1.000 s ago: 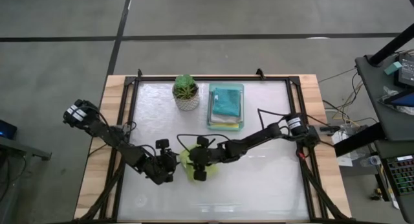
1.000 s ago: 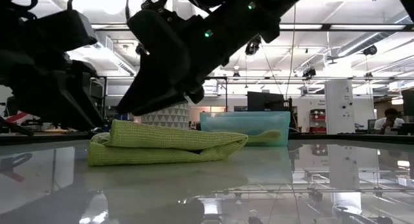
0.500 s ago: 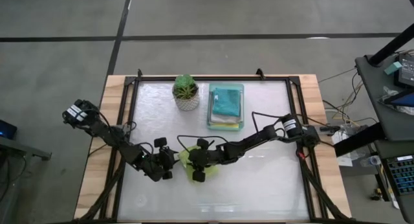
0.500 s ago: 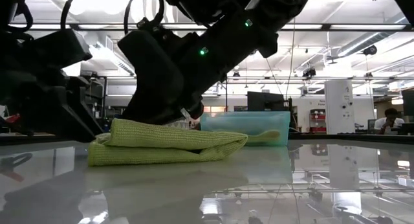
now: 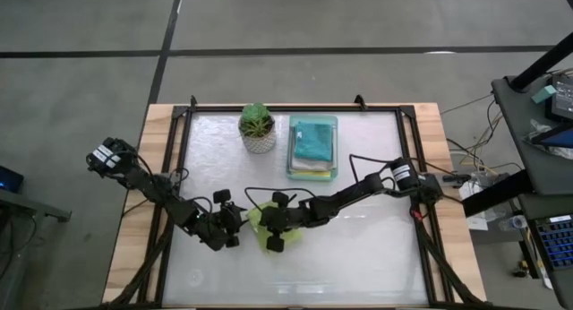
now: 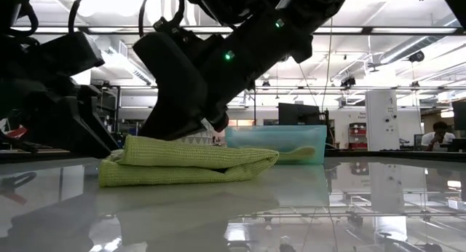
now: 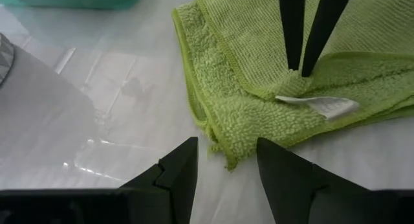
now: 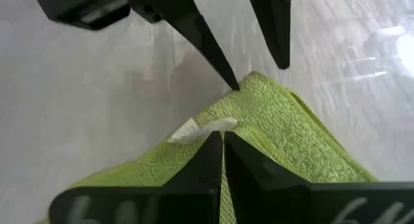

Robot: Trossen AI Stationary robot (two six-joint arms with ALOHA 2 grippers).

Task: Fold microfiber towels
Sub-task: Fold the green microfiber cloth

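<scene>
The lime green towel (image 7: 284,75) lies folded on the surface (image 5: 358,247), directly under the right hand (image 7: 301,70) and just ahead of the left hand (image 7: 223,164). It looks light, soft and limp, likely to sag and drag on the glossy top; its doubled corner by the white tag (image 7: 320,105) seems the surest hold. The right hand has its 2 fingers pinched together on that corner's top layer. The left hand hovers half-spread, holding nothing. The towel's long axis runs across the left hand's reach, the folded corner pointing toward it.
</scene>
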